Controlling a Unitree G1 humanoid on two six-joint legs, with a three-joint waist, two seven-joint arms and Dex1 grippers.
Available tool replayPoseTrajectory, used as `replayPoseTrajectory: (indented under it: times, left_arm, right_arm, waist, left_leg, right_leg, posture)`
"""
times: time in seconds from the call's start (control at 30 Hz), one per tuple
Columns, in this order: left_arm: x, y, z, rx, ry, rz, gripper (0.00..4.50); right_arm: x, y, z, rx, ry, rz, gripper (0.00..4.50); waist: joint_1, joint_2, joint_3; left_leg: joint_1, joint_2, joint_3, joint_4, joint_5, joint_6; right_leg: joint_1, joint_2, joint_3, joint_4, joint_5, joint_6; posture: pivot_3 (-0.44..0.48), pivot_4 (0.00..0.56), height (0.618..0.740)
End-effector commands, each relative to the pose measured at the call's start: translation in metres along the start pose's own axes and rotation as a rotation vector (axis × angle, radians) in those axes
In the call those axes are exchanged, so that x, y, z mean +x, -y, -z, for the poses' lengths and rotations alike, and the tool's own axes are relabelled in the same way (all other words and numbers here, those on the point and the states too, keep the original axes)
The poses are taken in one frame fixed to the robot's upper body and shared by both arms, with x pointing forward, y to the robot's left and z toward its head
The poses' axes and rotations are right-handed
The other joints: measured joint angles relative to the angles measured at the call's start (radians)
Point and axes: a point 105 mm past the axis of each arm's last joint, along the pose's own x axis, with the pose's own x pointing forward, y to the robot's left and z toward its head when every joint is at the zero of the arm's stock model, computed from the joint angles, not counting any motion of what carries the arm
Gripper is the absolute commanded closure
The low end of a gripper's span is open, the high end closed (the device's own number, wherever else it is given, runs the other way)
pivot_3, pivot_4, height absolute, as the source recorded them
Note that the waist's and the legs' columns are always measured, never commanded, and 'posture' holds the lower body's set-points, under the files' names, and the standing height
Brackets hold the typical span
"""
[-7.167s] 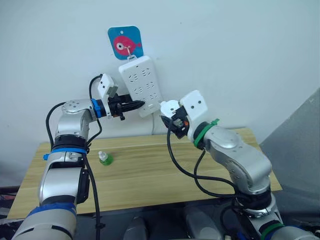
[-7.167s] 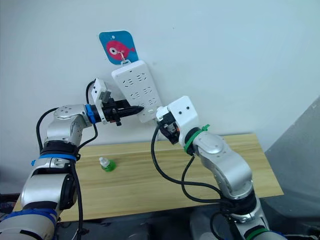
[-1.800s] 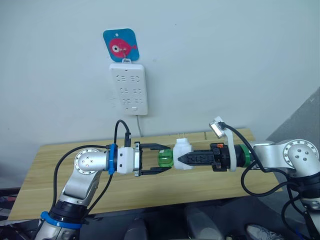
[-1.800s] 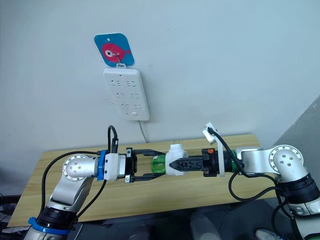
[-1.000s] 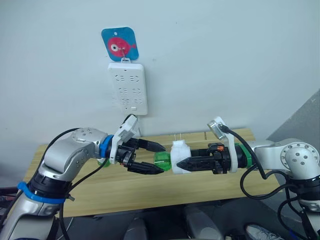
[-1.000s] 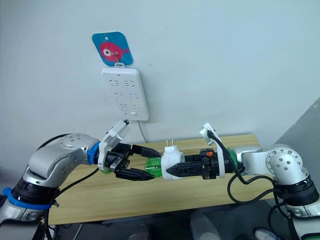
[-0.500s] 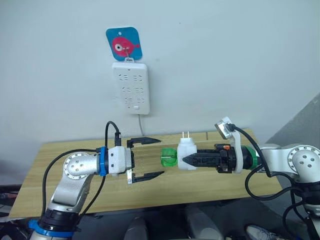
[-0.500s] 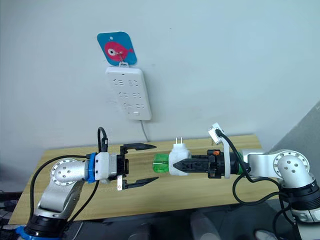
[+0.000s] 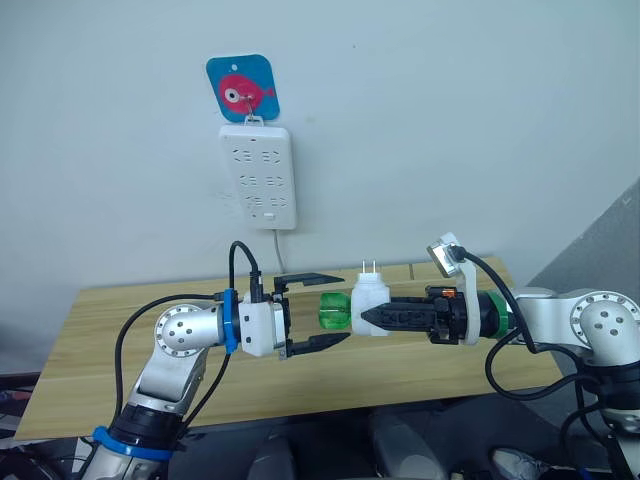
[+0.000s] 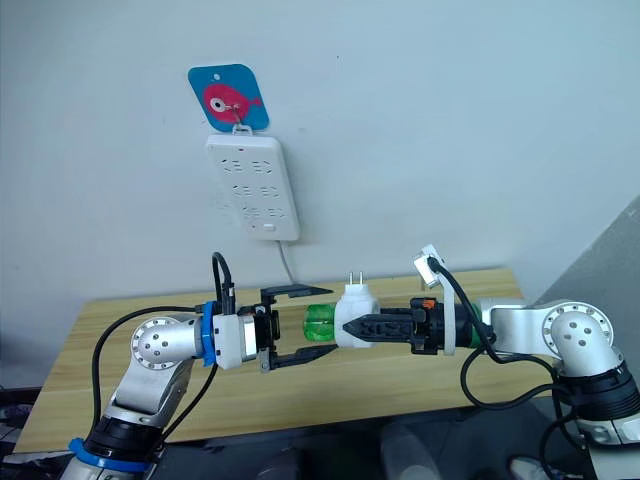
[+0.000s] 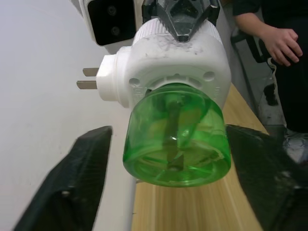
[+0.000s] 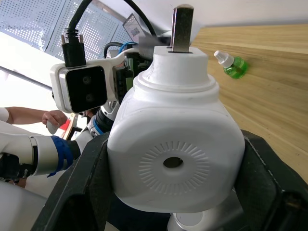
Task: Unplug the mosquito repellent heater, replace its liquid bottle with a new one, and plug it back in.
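Observation:
The mosquito repellent heater (image 9: 369, 295) is a small white unit held in the air over the table, prongs (image 9: 367, 267) pointing up. My right gripper (image 9: 365, 316) is shut on its body from the right. A green liquid bottle (image 9: 333, 311) sticks out of the heater toward my left arm. My left gripper (image 9: 345, 306) is open, one finger (image 9: 310, 277) above the bottle and one below, with gaps on both sides in the left wrist view. A small green bottle (image 12: 230, 65) with a white cap lies on the table.
A long white power strip (image 9: 258, 187) hangs on the wall from a blue fish hook (image 9: 242, 88), its cord dropping behind the wooden table (image 9: 400, 370). A person's hand (image 11: 284, 43) shows beyond the table.
My left gripper has moved right toward the heater; its open fingers now flank the green bottle and stand closer together. The right gripper still holds the heater in about the same place.

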Motion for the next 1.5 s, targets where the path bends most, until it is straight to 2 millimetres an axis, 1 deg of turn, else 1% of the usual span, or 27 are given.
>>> replayPoseTrajectory:
  times: [0.03,0.07,0.13,0.23,0.33,0.37,0.4,0.43,0.47,0.57,0.73,0.8,0.87,0.97,1.0,1.03,1.07,1.17,1.27,1.4,1.5]
  left_arm:
    - [0.002,-0.006,-0.012,0.019,0.03,0.022,2.12]
    - [0.001,-0.005,-0.013,0.011,0.026,0.041,2.23]
    - [-0.001,-0.004,-0.015,-0.044,0.016,0.097,2.23]
    - [-0.005,-0.01,-0.013,-0.228,-0.042,0.157,2.23]
    - [-0.009,-0.021,-0.012,-0.512,-0.118,0.21,2.23]
    - [-0.012,-0.024,-0.011,-0.667,-0.144,0.231,2.23]
    - [-0.014,-0.027,-0.011,-0.766,-0.164,0.245,2.23]
    - [-0.015,-0.031,-0.015,-0.867,-0.16,0.271,2.23]
    - [-0.015,-0.033,-0.018,-0.931,-0.155,0.289,2.23]
    - [-0.012,-0.038,-0.022,-1.006,-0.155,0.313,2.23]
    - [-0.013,-0.03,-0.021,-1.012,-0.17,0.349,2.23]
    - [-0.013,-0.029,-0.021,-0.973,-0.145,0.337,2.23]
    - [-0.012,-0.027,-0.019,-0.878,-0.147,0.332,1.51]
    - [-0.009,-0.025,-0.017,-0.597,-0.111,0.276,0.69]
    - [-0.01,-0.022,-0.017,-0.529,-0.105,0.275,0.33]
    - [-0.011,-0.02,-0.018,-0.482,-0.082,0.267,0.06]
    - [-0.012,-0.022,-0.015,-0.476,-0.07,0.203,0.0]
    - [-0.021,-0.009,-0.01,-0.284,-0.028,0.122,0.0]
    - [-0.023,-0.001,-0.013,-0.113,0.025,0.062,0.0]
    - [-0.02,-0.003,-0.019,0.12,0.074,-0.043,0.0]
    - [-0.016,-0.007,-0.019,0.196,0.067,-0.08,0.0]
  right_arm:
    - [0.0,-0.012,-0.009,-0.039,0.026,-0.041,1.49]
    - [0.0,-0.012,-0.009,-0.04,0.026,-0.04,1.49]
    - [0.0,-0.012,-0.009,-0.046,0.022,-0.038,1.49]
    - [0.0,-0.012,-0.009,-0.071,0.005,-0.036,1.49]
    - [-0.002,-0.015,-0.009,-0.116,-0.024,-0.045,1.49]
    - [-0.003,-0.018,-0.008,-0.145,-0.044,-0.054,1.49]
    - [-0.003,-0.02,-0.008,-0.161,-0.054,-0.063,1.49]
    - [-0.003,-0.023,-0.006,-0.188,-0.075,-0.076,1.49]
    - [-0.003,-0.024,-0.005,-0.206,-0.089,-0.086,1.49]
    - [-0.003,-0.03,-0.004,-0.23,-0.105,-0.124,1.49]
    - [-0.002,-0.034,-0.004,-0.237,-0.097,-0.148,1.49]
    - [-0.001,-0.034,-0.005,-0.233,-0.089,-0.151,1.49]
    - [-0.002,-0.034,-0.006,-0.222,-0.079,-0.153,1.49]
    - [-0.003,-0.033,-0.007,-0.204,-0.068,-0.148,1.49]
    - [-0.004,-0.033,-0.007,-0.2,-0.066,-0.147,1.49]
    - [-0.004,-0.033,-0.007,-0.195,-0.063,-0.144,1.49]
    - [-0.005,-0.032,-0.007,-0.187,-0.057,-0.14,1.49]
    - [-0.009,-0.028,-0.009,-0.156,-0.033,-0.125,1.49]
    - [-0.01,-0.025,-0.011,-0.14,-0.013,-0.112,1.49]
    - [-0.01,-0.021,-0.014,-0.128,0.006,-0.09,1.49]
    - [-0.009,-0.02,-0.014,-0.125,0.01,-0.082,1.49]
  waist:
    - [0.0,0.0,0.0]
    - [0.0,0.0,0.0]
    - [-0.001,0.0,0.0]
    - [0.0,0.0,0.0]
    - [0.0,-0.001,0.001]
    - [0.0,-0.002,0.002]
    - [0.0,-0.001,0.002]
    - [0.0,-0.001,0.003]
    - [0.0,0.0,0.003]
    - [0.0,0.0,0.004]
    - [-0.001,0.001,0.004]
    - [0.001,0.001,0.004]
    - [0.001,0.001,0.005]
    - [0.002,0.001,0.005]
    - [0.003,0.001,0.005]
    - [0.004,0.001,0.005]
    - [0.005,0.001,0.005]
    - [0.006,0.001,0.005]
    - [0.011,0.001,0.005]
    - [0.026,0.001,0.005]
    - [0.027,0.001,0.005]
  left_leg:
    - [0.0,0.0,0.0,0.0,0.0,0.0]
    - [0.0,0.0,0.0,0.0,0.0,0.0]
    - [0.0,0.0,0.0,0.0,0.0,0.0]
    - [0.0,0.0,-0.001,0.0,0.0,0.0]
    - [0.0,0.0,-0.001,0.0,0.0,0.0]
    - [0.0,0.0,-0.002,0.0,0.0,0.0]
    - [0.0,0.0,-0.002,0.0,0.0,0.0]
    - [0.0,0.0,-0.003,0.0,0.0,0.0]
    - [0.0,0.0,-0.003,0.0,0.0,0.0]
    - [0.0,0.0,-0.003,-0.001,0.0,0.0]
    - [0.0,0.0,-0.003,-0.002,0.0,0.0]
    - [0.0,0.0,-0.003,-0.002,0.0,0.0]
    - [0.0,0.0,-0.003,-0.002,0.0,0.0]
    - [0.0,0.0,-0.002,-0.002,0.0,0.0]
    - [0.0,0.0,-0.002,-0.002,0.0,0.0]
    - [0.0,0.0,-0.002,-0.002,0.0,0.0]
    - [0.0,0.0,-0.002,-0.001,0.0,0.0]
    - [0.0,0.0,-0.001,-0.001,0.0,0.0]
    - [-0.001,0.0,-0.001,-0.001,0.0,0.0]
    - [0.0,0.0,0.0,0.0,0.0,0.0]
    - [0.0,0.0,0.0,0.0,0.0,0.0]
  right_leg:
    - [0.0,0.0,0.0,0.0,0.0,0.0]
    - [0.0,0.0,0.0,0.0,0.0,0.0]
    - [0.0,0.0,0.0,0.0,0.0,0.0]
    - [0.0,0.0,-0.001,0.0,0.0,0.0]
    - [0.0,0.0,-0.001,0.0,0.0,0.0]
    - [0.0,0.0,-0.002,0.001,0.0,0.0]
    - [0.0,0.001,-0.002,0.001,0.0,0.0]
    - [0.0,0.001,-0.003,0.001,0.0,0.0]
    - [0.0,0.001,-0.003,0.001,0.0,0.0]
    - [0.0,0.001,-0.004,0.0,-0.001,0.0]
    - [-0.001,0.001,-0.004,0.0,-0.001,-0.001]
    - [-0.001,0.001,-0.004,0.0,-0.001,-0.002]
    - [-0.001,0.0,-0.004,0.0,-0.001,-0.002]
    - [-0.001,0.0,-0.003,0.0,-0.001,-0.002]
    - [-0.001,0.0,-0.003,0.0,-0.001,-0.002]
    - [-0.001,0.0,-0.002,0.0,-0.001,-0.002]
    - [-0.001,0.0,-0.002,0.0,-0.001,-0.002]
    - [0.0,0.0,-0.002,0.0,-0.001,-0.002]
    - [-0.001,0.0,-0.002,-0.001,-0.001,-0.002]
    - [0.0,0.0,-0.001,-0.001,-0.001,-0.002]
    - [0.0,0.0,0.0,0.0,-0.001,-0.001]
  posture:
    - [-0.209,0.12,0.71]
    - [-0.209,0.12,0.71]
    - [-0.205,0.122,0.71]
    - [-0.202,0.123,0.71]
    - [-0.196,0.127,0.71]
    - [-0.191,0.126,0.71]
    - [-0.193,0.128,0.71]
    - [-0.193,0.128,0.71]
    - [-0.193,0.128,0.71]
    - [-0.197,0.128,0.71]
    - [-0.203,0.13,0.71]
    - [-0.202,0.132,0.71]
    - [-0.2,0.132,0.71]
    - [-0.201,0.135,0.71]
    - [-0.201,0.135,0.71]
    - [-0.199,0.136,0.71]
    - [-0.199,0.136,0.71]
    - [-0.199,0.137,0.71]
    - [-0.2,0.136,0.71]
    - [-0.201,0.134,0.71]
    - [-0.2,0.133,0.71]
